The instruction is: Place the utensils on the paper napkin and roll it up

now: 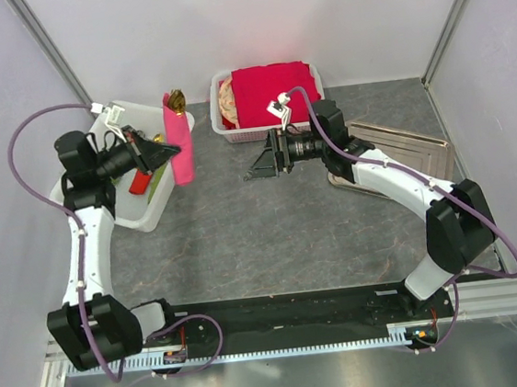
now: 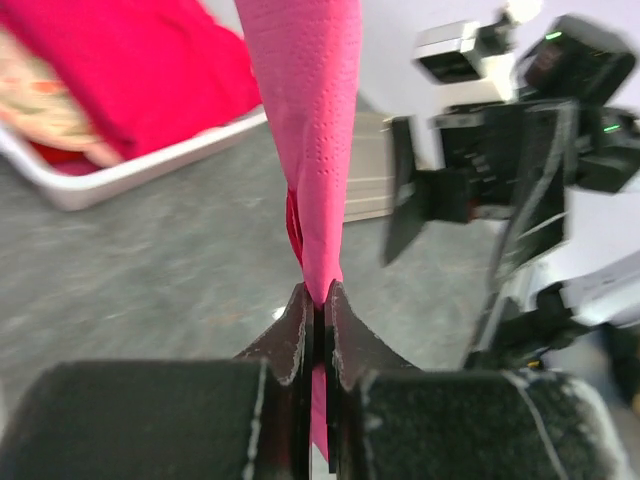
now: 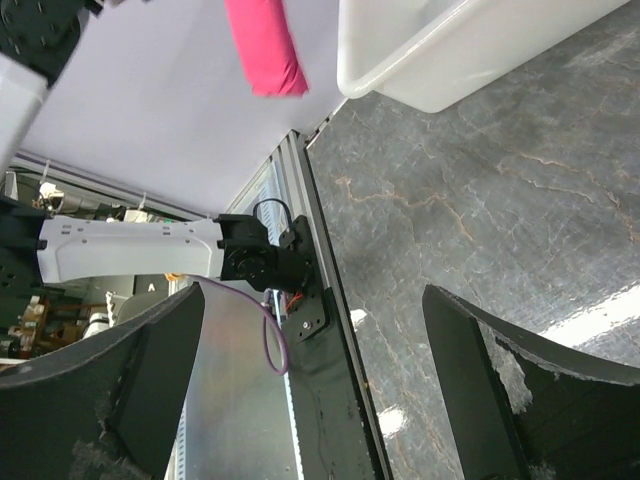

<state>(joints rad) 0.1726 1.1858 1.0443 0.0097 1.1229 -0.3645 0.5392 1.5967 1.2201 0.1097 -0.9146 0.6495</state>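
While left gripper (image 2: 316, 305) pinches rolled paper napkin (image 2: 312, 130), utensils (image 1: 176, 100) mostly hidden inside; right gripper (image 3: 312, 300) gaping, empty.

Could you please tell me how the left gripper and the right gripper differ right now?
The left gripper is shut on the rolled paper napkin; the right gripper stands wide open and holds nothing. The left gripper is by the white bin; the right gripper is in front of the basket of red napkins. Both have dark fingers.
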